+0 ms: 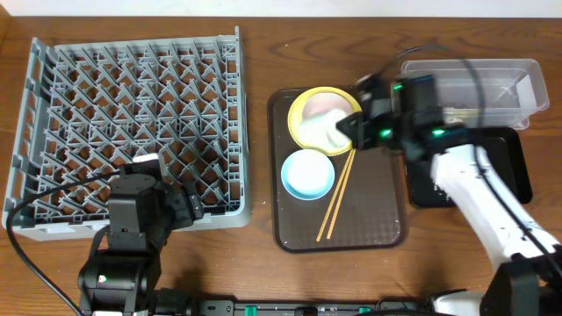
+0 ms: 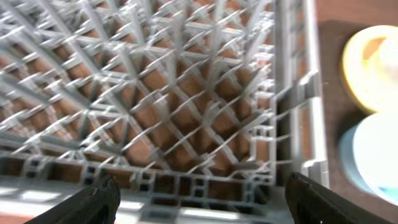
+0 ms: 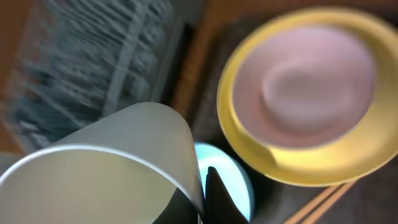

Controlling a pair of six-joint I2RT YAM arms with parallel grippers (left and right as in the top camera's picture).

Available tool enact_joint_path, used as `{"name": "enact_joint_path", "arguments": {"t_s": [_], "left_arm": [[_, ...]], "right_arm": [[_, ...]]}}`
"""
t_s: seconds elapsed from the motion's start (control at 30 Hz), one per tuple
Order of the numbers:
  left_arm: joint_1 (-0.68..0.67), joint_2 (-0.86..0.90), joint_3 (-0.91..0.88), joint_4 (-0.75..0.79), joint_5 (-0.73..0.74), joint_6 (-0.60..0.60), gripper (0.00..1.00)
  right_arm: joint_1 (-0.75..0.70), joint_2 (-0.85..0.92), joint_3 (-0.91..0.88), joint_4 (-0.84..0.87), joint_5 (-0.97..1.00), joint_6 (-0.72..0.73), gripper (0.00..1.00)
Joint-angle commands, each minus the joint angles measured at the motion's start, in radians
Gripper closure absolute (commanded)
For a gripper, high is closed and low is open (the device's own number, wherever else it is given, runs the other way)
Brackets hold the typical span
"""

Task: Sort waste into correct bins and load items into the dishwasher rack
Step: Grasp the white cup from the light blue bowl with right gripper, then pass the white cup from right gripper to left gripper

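Note:
My right gripper (image 1: 351, 127) is shut on the rim of the white cup (image 1: 320, 132) and holds it tilted over the pale-yellow plate (image 1: 307, 104). In the right wrist view the white cup (image 3: 106, 168) fills the lower left, pinched between the fingers (image 3: 202, 193), above the light-blue bowl (image 3: 233, 180) and beside the plate (image 3: 311, 93). The light-blue bowl (image 1: 307, 173) and two chopsticks (image 1: 335, 195) lie on the tray. My left gripper (image 1: 189, 206) is open and empty at the front edge of the grey rack (image 1: 132, 114), also seen in the left wrist view (image 2: 174, 93). Wrapper and crumbs are not visible.
The brown serving tray (image 1: 378, 219) holds the dishes. A clear tub (image 1: 500, 83) stands at the back right, and the black tray (image 1: 514, 167) lies in front of it, partly under my right arm. The rack's front wall runs between my left fingers (image 2: 199, 199).

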Motion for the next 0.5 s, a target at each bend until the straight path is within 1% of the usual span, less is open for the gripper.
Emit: {"name": "enact_joint_path", "arguments": {"t_s": [0.0, 0.03, 0.13, 0.2, 0.27, 0.37, 0.47], "left_arm": [[-0.002, 0.009, 0.024, 0.053, 0.169, -0.014, 0.14], [-0.002, 0.021, 0.024, 0.083, 0.235, -0.023, 0.14], [-0.002, 0.078, 0.024, 0.174, 0.428, -0.130, 0.14], [-0.002, 0.137, 0.024, 0.248, 0.606, -0.201, 0.14], [-0.002, 0.212, 0.024, 0.349, 0.801, -0.270, 0.14], [-0.002, 0.322, 0.024, 0.513, 1.033, -0.364, 0.14], [-0.005, 0.428, 0.024, 0.705, 1.227, -0.478, 0.14]], "right_arm": [[-0.060, 0.015, 0.003, -0.006, -0.357, 0.037, 0.99], [-0.064, 0.021, 0.003, -0.007, -0.403, 0.037, 0.99], [-0.050, 0.033, 0.003, -0.002, -0.469, 0.036, 0.99], [-0.032, 0.036, 0.003, 0.010, -0.489, 0.033, 0.99], [-0.011, 0.036, 0.003, 0.037, -0.531, 0.033, 0.99], [0.014, 0.036, 0.003, 0.079, -0.581, 0.035, 0.99], [0.032, 0.036, 0.003, 0.108, -0.581, 0.066, 0.99]]}}
